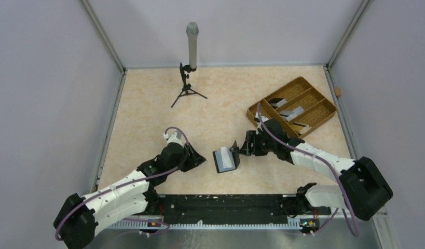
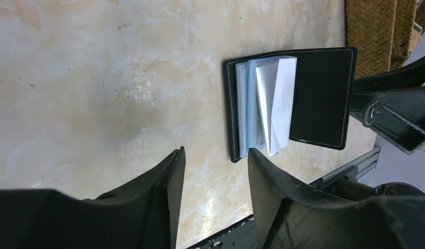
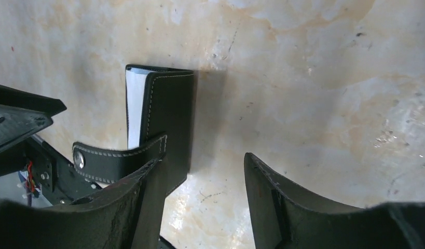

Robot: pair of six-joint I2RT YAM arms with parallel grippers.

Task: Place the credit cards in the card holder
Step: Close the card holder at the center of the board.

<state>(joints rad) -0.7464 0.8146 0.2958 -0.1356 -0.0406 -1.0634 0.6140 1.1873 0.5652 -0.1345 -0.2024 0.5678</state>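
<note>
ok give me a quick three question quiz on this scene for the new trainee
1. What stands at the far edge of the table?
2. True or false: the card holder lies open between the left claw and the right claw.
3. The credit cards are in: A the woven tray, B the left claw, C the card holder.
Key: 1 a microphone on a tripod; 2 true; 3 A.
</note>
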